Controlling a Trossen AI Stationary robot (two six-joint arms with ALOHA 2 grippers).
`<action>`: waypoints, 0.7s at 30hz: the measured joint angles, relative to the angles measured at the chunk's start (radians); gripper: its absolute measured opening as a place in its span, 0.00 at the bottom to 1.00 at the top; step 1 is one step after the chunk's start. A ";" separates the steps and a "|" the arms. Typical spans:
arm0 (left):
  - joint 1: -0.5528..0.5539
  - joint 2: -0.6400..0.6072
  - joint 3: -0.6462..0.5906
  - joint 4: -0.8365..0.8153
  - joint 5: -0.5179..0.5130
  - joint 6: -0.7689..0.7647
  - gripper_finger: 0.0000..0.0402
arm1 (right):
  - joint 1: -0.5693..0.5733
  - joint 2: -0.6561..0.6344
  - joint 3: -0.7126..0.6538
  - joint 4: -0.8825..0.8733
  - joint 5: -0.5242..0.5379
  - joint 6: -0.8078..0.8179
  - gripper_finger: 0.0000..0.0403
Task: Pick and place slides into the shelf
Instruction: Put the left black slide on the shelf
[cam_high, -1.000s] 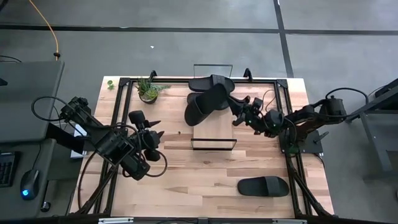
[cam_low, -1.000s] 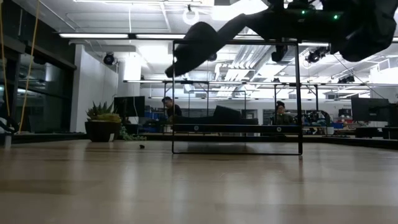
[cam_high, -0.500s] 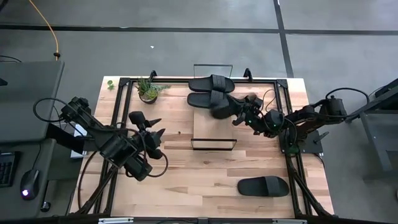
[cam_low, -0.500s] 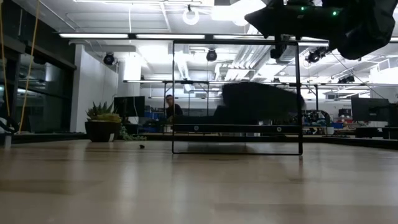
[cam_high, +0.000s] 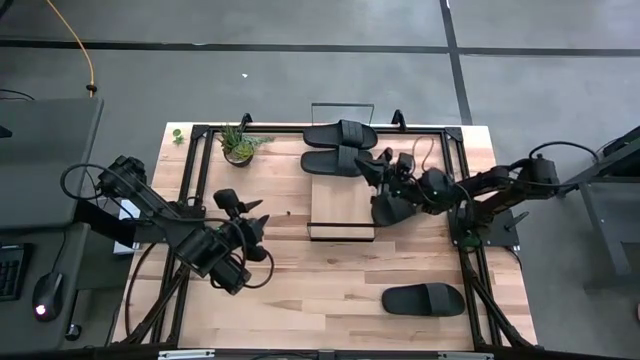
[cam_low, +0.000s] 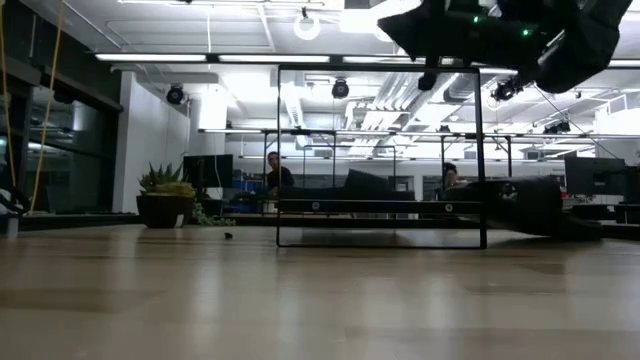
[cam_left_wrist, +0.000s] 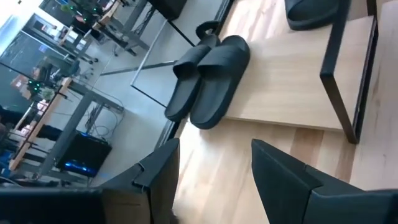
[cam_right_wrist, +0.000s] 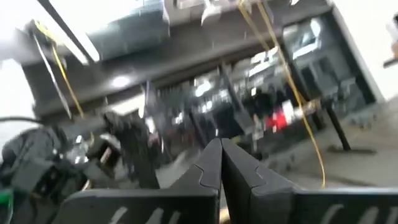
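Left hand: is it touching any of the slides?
Apart. The high view shows the left hand open, with bare tabletop between it and the nearest slide.

This is a big robot lab inside an open office hall. A light wooden table (cam_high: 330, 290) with a black metal frame stands on a grey floor with dark lines. Beyond the table, people sit at desks with screens (cam_low: 272, 172). Long bright lamps (cam_low: 170, 57) and pipes hang from the high ceiling. A small green plant in a pot (cam_low: 163, 197) sits on the table's far corner.
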 joint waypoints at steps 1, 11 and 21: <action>0.000 0.000 -0.019 0.018 0.000 0.000 0.46 | -0.015 -0.014 0.000 -0.048 -0.028 0.008 0.00; 0.001 0.000 -0.160 0.138 -0.034 -0.020 0.46 | -0.114 -0.342 0.024 -0.826 -0.176 0.021 0.00; 0.015 0.000 -0.156 0.195 -0.026 -0.023 0.46 | -0.117 -0.619 0.160 -1.764 -0.149 0.163 0.00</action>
